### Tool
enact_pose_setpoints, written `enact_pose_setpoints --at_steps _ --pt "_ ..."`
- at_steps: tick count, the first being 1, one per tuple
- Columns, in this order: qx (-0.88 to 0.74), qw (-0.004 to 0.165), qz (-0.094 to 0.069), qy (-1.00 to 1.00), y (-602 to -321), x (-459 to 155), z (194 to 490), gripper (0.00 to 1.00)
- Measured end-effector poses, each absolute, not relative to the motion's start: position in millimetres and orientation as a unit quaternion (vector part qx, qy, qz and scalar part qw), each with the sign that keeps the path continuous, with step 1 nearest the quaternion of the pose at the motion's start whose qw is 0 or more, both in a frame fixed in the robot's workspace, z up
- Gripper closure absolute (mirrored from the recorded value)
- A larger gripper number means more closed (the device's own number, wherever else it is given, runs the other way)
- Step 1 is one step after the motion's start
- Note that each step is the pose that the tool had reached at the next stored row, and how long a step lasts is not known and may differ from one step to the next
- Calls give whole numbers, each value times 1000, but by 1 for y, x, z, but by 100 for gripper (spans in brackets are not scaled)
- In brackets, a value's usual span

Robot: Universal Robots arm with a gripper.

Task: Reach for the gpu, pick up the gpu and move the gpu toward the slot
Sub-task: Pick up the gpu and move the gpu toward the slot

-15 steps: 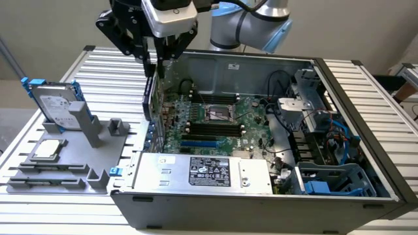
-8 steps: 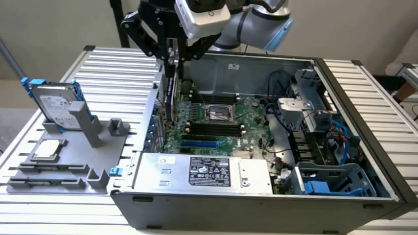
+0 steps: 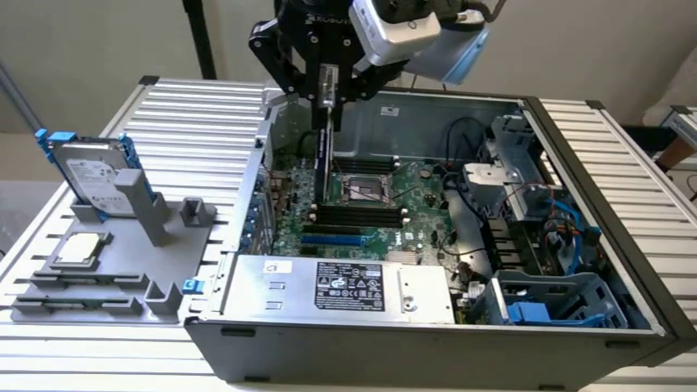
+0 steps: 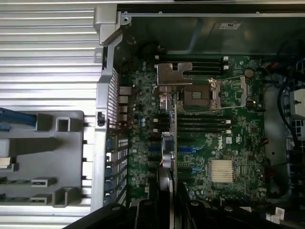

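My gripper [image 3: 326, 96] hangs over the open computer case [image 3: 610, 204], shut on the gpu [image 3: 323, 159]. The thin card hangs edge-on and upright, its lower end just above the green motherboard [image 3: 419, 224]. In the wrist view the gpu [image 4: 170, 143] runs as a narrow strip out from between my gripper [image 4: 164, 202], and its silver metal bracket [image 4: 174, 75] sits at the far end, over the board next to the CPU socket [image 4: 195, 98]. Blue expansion slots [image 3: 332, 239] lie on the board below the card, toward the case's front.
A grey fixture [image 3: 120, 269] at the exterior view's left holds a silver hard drive with blue rails [image 3: 93, 171] and a square CPU chip [image 3: 80, 247]. Inside the case are the power supply [image 3: 348, 286], black memory slots [image 3: 360, 214], cables and a blue-grey drive cage [image 3: 544, 298].
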State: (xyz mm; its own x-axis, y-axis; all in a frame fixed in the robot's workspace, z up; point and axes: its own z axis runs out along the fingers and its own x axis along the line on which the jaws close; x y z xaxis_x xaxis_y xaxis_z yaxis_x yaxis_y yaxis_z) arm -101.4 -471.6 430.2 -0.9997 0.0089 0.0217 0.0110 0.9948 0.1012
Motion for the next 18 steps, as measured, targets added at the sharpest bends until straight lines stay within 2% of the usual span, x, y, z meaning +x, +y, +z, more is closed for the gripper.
enact_pose_setpoints --at_steps 18 --pt "-6 18 -27 -999 -451 -51 421 74"
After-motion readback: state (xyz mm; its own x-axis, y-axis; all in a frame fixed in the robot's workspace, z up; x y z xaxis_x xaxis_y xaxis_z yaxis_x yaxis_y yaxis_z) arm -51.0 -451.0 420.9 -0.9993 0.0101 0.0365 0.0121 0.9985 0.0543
